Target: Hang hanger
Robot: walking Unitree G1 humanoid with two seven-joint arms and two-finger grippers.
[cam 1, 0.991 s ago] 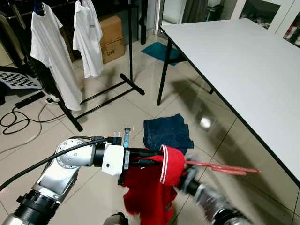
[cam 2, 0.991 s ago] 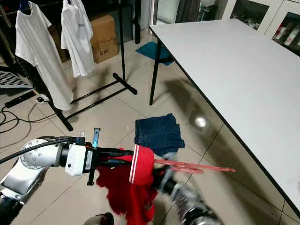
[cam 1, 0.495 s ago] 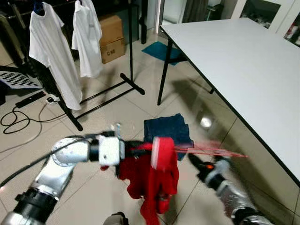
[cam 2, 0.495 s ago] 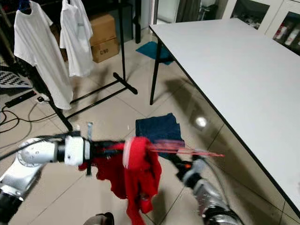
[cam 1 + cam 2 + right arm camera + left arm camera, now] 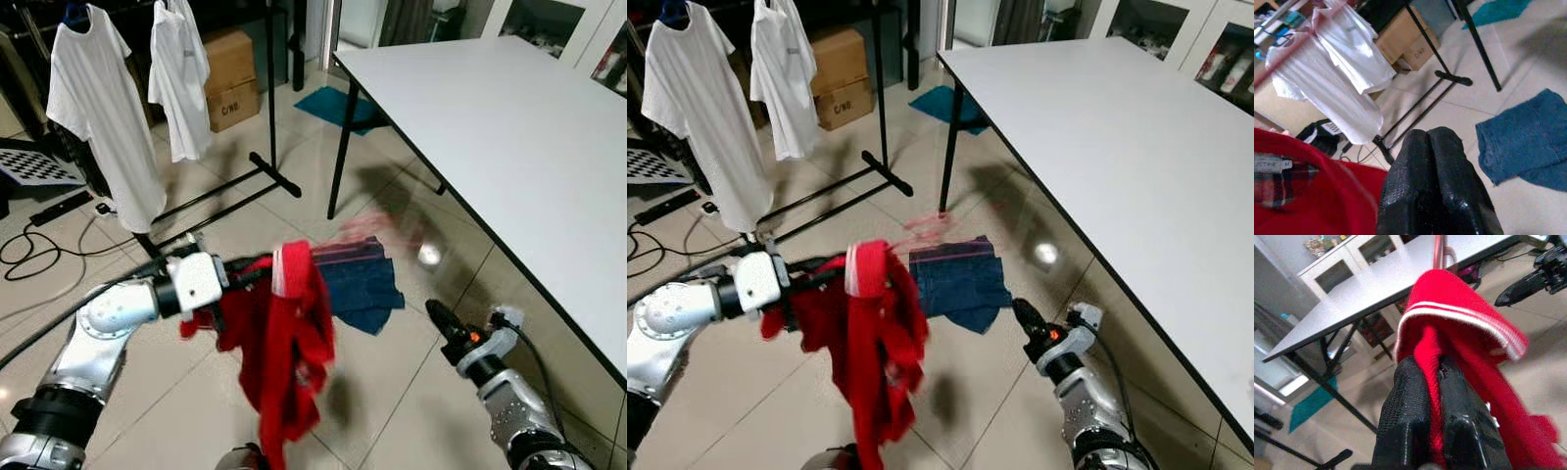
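The red garment is soft knit cloth with a ribbed, white-striped collar, pinched between the matt, finely textured black fingers of the left end effector. The floor is glossy tile that mirrors a light, with blue denim-like cloth lying on it. The surface looks smooth and matt grey-white on black metal legs; the white T-shirts are thin cloth, the box brown cardboard, and the left arm brushed silver metal.

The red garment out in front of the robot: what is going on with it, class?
The left gripper is shut on a red garment with white-striped trim on a pink hanger, blurred in motion, held above the tiled floor. The right gripper is shut and empty, apart from the garment, to the right. A black clothes rack with two white T-shirts stands beyond; a folded blue garment lies on the floor.
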